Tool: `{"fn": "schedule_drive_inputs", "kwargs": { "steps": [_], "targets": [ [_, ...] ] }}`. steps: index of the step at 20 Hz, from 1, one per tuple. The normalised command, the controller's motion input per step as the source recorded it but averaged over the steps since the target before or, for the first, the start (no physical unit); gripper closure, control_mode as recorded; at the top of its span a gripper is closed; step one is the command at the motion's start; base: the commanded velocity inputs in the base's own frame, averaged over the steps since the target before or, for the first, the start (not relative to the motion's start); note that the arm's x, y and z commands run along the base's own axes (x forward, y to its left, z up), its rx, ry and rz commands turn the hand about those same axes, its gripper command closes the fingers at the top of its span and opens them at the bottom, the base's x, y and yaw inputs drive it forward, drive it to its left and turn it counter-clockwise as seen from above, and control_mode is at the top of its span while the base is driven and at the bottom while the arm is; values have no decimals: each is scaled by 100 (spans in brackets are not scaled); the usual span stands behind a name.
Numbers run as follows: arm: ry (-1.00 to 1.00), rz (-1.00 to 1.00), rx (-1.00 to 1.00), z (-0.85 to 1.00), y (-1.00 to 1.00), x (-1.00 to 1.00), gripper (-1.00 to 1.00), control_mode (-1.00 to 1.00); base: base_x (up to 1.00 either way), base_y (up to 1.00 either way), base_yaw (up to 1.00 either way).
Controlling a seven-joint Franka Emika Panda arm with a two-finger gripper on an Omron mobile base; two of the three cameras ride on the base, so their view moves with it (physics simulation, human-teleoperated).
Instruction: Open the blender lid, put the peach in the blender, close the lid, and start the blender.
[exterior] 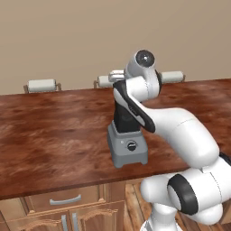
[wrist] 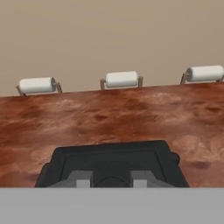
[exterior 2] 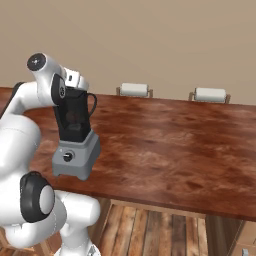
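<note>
The blender stands near the front edge of the wooden counter, its grey base carrying a round black knob. My hand sits right on top of its dark jar. Through the jar wall a dim reddish round shape shows, the peach. The black square blender lid lies flat under my hand, level with the jar's top. My gripper is shut on the lid's raised centre, one grey finger on each side of it.
The brown wooden counter stretches wide to the left and right of the blender. Three white padded stool backs line its far edge. Cabinet doors and a drawer sit below the front edge.
</note>
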Motion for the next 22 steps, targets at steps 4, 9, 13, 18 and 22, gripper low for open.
{"fn": "schedule_drive_inputs", "kwargs": {
  "steps": [4,9,13,18,22],
  "targets": [
    [3,0,0,0,0,0,100,-100,0,0,0],
    [0,0,0,0,0,-4,100,-100,0,0,0],
    [0,0,0,0,0,-7,100,-100,0,0,0],
    [0,0,0,0,0,-10,100,-100,0,0,0],
    [0,0,0,-5,0,-6,100,-100,0,0,0]
  ]
}}
